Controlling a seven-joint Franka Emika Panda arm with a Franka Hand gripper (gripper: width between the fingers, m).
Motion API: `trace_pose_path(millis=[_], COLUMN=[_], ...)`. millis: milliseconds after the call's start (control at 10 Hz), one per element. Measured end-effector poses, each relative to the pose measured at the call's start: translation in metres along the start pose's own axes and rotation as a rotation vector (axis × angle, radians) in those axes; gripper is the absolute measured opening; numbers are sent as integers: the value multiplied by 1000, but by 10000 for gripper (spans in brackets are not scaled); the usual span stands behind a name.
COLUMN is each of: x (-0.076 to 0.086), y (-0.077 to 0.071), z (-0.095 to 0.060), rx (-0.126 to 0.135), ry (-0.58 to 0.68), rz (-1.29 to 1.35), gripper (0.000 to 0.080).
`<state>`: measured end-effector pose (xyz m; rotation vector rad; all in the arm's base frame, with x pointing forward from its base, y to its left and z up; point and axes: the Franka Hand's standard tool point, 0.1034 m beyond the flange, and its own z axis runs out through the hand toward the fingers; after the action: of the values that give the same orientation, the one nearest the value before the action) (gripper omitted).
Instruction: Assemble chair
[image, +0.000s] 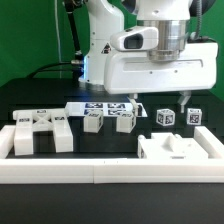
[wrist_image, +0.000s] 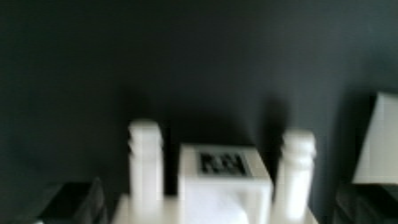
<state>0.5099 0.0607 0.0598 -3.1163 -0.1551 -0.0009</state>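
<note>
Though the wrist view is blurred, rail (image: 100, 168) nearest, just behind it loose chair parts (image: 40, 132), farther behind the rail gripper (image: 158, 102) jaws apart astride a tagged block (wrist_image: 222, 165), whether touching unclear, arm (image: 110, 40) top cut off

Marker board (image: 100, 106), white border rail (image: 110, 172)

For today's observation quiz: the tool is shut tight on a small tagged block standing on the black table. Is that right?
No. The tool is open: the wrist view shows its fingers standing either side of the small tagged block, with gaps. The block does stand on the black table.
</note>
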Motion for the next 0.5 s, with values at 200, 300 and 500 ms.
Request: trace_pose_path(millis=[200, 300, 500], x=[-21, -25, -24], y=[6, 11, 8], z=[-1, -1, 0], rx=[-3, -5, -5], ry=[-27, -32, -32], rz=[57, 67, 57], gripper=[649, 649, 649])
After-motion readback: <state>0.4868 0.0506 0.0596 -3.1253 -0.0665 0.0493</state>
